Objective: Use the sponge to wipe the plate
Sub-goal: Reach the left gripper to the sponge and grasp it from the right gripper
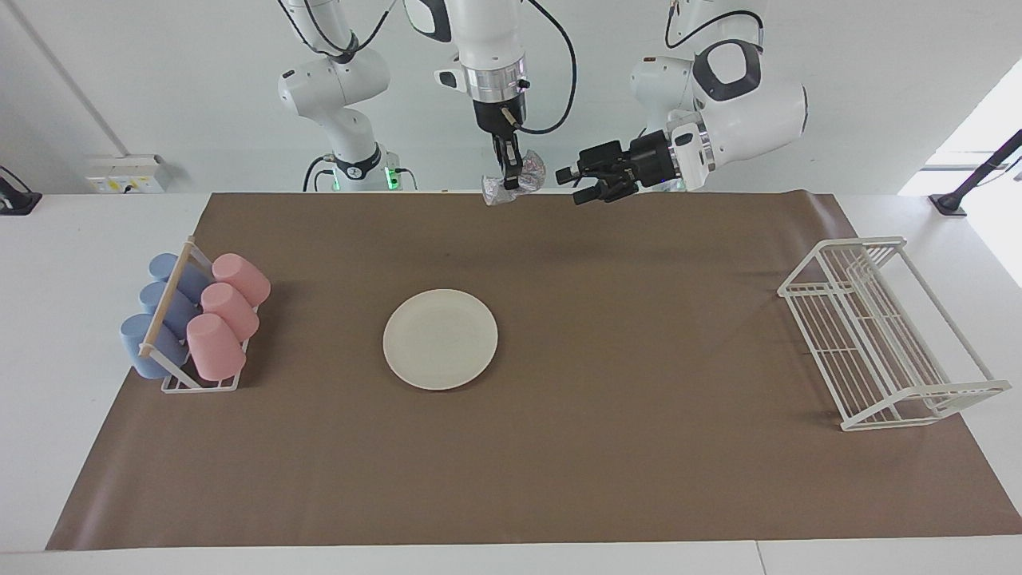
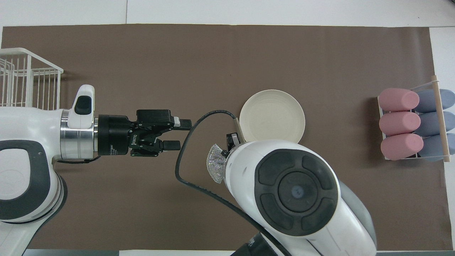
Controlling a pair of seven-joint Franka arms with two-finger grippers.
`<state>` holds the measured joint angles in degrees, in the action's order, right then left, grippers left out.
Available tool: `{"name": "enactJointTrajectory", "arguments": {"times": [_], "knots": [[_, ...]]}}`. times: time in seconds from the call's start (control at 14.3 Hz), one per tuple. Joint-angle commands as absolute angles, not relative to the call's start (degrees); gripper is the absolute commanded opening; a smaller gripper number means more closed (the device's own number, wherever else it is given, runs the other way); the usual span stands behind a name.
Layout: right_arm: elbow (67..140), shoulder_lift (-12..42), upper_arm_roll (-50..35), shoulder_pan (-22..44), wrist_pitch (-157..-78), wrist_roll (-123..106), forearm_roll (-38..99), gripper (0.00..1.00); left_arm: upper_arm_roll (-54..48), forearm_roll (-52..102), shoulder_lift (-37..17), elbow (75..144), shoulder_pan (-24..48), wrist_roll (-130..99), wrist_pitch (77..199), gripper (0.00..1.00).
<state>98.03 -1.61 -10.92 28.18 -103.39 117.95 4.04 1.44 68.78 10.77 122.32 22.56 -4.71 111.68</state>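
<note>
My right gripper (image 1: 505, 174) pinches the sponge (image 1: 513, 182) high over the mat's middle | my left gripper (image 1: 576, 185) hangs beside it, fingers spread, empty | sponge looks soft, light, crumpled: best pinched mid-body | plate (image 1: 440, 339) lies flat mid-mat, bare; likely stiff, smooth and prone to sliding.

White wall (image 1: 160, 88), bright window (image 1: 978, 132)
</note>
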Motion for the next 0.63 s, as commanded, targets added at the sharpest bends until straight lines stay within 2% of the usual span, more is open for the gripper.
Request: {"name": "enactJointTrajectory", "arguments": {"times": [0.0,0.56], "knots": [[97.12,-0.97,-11.25,27.95,-103.54,119.18,2.55,0.00,2.29,69.79,9.23,122.70,24.25,-0.19,109.78,0.97],[97.03,-0.97,-11.25,27.86,-103.54,119.18,2.55,0.00,2.46,70.75,8.96,122.34,23.91,0.18,104.16,0.89]]}}
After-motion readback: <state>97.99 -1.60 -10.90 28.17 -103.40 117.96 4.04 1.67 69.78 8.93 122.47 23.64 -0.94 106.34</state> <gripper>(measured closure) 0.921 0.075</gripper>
